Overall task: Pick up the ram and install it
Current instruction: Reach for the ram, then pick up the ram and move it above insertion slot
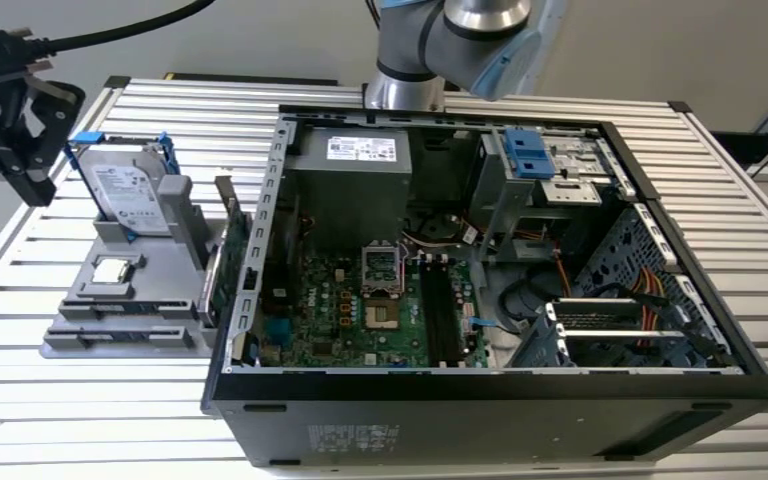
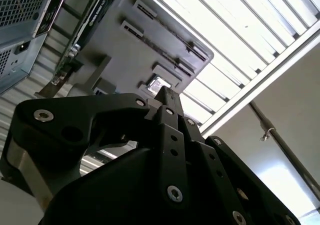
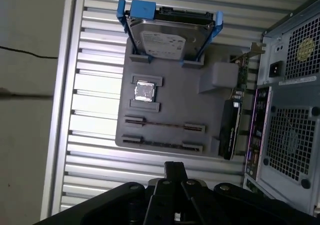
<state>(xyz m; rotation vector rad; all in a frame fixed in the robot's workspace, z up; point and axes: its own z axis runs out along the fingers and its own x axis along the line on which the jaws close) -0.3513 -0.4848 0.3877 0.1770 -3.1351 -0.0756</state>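
- Closest to the wrist cameras, the gripper (image 3: 175, 169) hangs in the air over the slatted table (image 3: 95, 100), just off the edge of the grey tray (image 3: 170, 107). It is pressed together. It touches nothing.
- Next out, in the first wrist view, the ram (image 3: 162, 124) stands on edge in the tray. It shows as a thin dark strip between two end blocks and is not yet picked up. A second strip (image 3: 161, 145), much like it, sits in the neighbouring slot on the gripper's side.
- I judge the step in hand to be the approach for the pick.
  - The gripper should be centred along the ram's length and turned so that it closes across the thin board, not along it.
  - It should come straight down between the end blocks, clear of the second strip.
  - A hold on the top edge at mid-length should keep the stick from tilting in its slot.
- Beyond the ram, a processor chip (image 3: 145, 91) lies flat in its own recess. At the tray's far end a hard drive (image 3: 167, 35) leans in a blue frame.
- On the tray's side toward the computer, a green card (image 3: 231, 130) stands on edge. It is close to the ram.
- Farthest off, in the exterior view, the open computer case (image 1: 491, 415) lies on its side. Long black slots (image 1: 444, 315) on its green board (image 1: 344, 310) sit just beside the processor socket.
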